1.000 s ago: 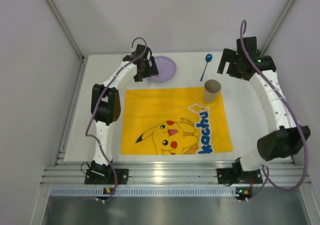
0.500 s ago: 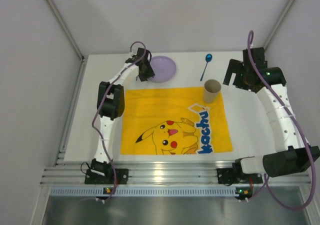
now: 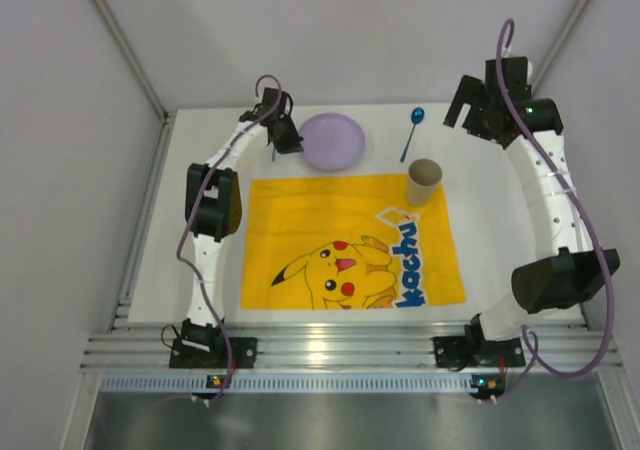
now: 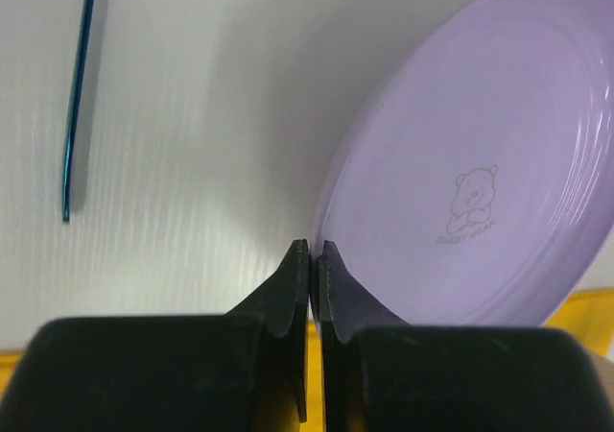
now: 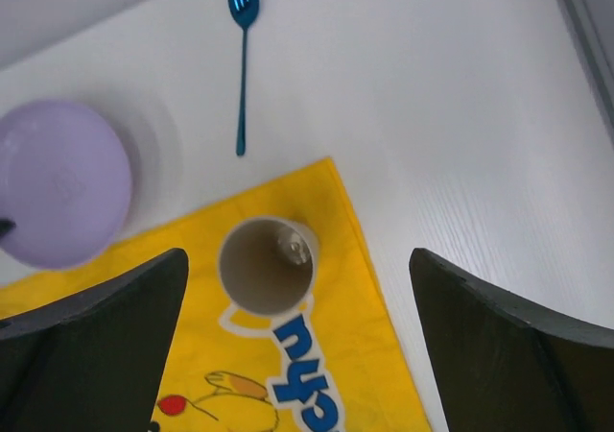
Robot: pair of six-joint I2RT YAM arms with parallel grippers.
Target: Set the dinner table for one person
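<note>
My left gripper (image 3: 286, 135) was wide open 1 second ago. Now its jaws are squeezed together on the thin rim of the purple plate (image 3: 333, 141), at the plate's 9 o'clock. The plate is just above the dinner table (image 3: 490, 230), at 12 o'clock from the yellow mat (image 3: 350, 240). I think I can pull it onto the mat next. My right gripper (image 3: 478, 110) hangs wide open at 2 o'clock.
</note>
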